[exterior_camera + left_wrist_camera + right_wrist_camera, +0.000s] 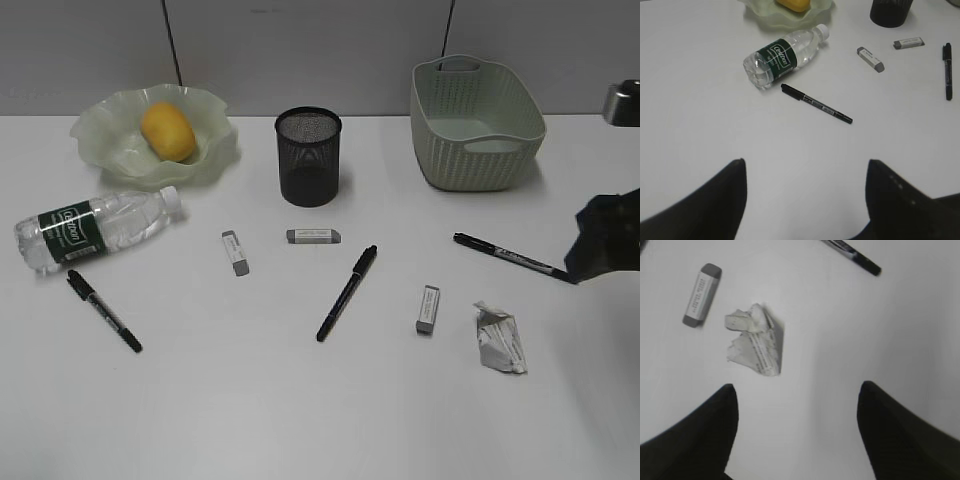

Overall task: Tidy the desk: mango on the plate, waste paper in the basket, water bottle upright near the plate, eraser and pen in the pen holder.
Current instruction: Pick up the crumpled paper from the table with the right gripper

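The mango point(167, 131) sits in the green plate point(100, 140). The basket point(476, 150) looks like it has nothing in it, and I cannot see into the black pen holder point(308, 157). The left tool point(805, 200) is spread wide above the bare counter point(250, 400), holding nothing. The right tool point(796, 432) is spread wide too, off to the right of the waste paper point(756, 342), not touching it. The water bottle point(92, 228) lies on its side by the plate. Pens and erasers lie about the counter.
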